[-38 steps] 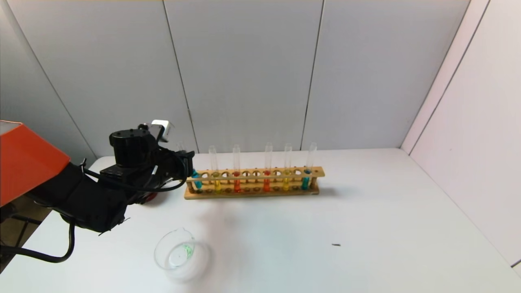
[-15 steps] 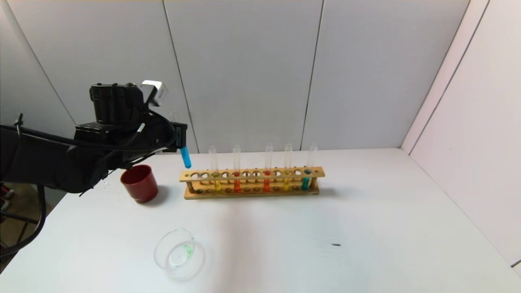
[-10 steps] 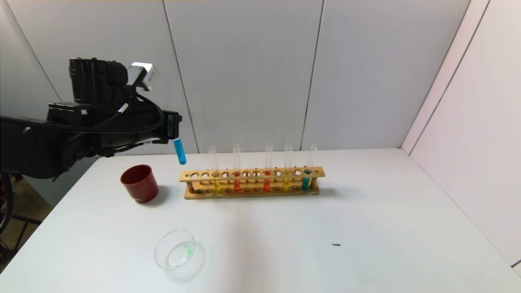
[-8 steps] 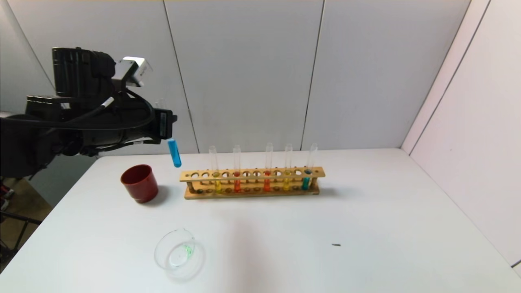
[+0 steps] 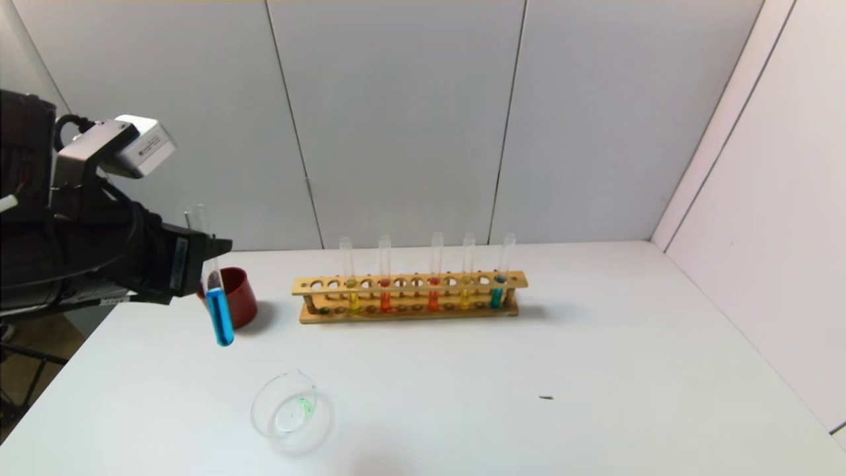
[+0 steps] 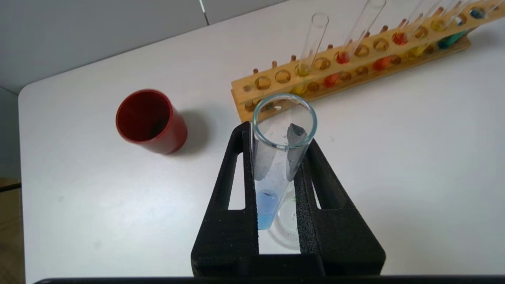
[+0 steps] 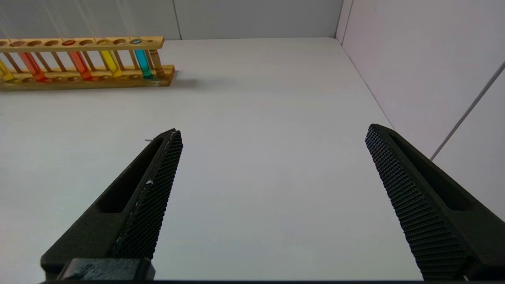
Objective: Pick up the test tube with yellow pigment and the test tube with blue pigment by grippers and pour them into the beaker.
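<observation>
Gripping blue tube (image 5: 218, 311), left gripper (image 5: 198, 261) moved from rack (image 5: 410, 295) toward beaker (image 5: 291, 413), tube upright beside red cup (image 5: 232, 297). Right gripper (image 7: 272, 157) spread wide, empty.

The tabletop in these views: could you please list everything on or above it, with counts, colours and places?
Test tube with blue pigment: one, clear glass with bright blue liquid, held in the air left of the beaker, near the red cup.
Beaker: one, clear glass, on the table's near left part.
Red cup: one, dark red, left of the rack.
Wooden rack: one, light wood, at the table's back.
Tubes in the rack: five; two yellow, two orange-red, one teal at the right end.
Table: one, white.
Left gripper: black, shut on the blue tube.
Right gripper: black, fingers apart, above the table's right side.
</observation>
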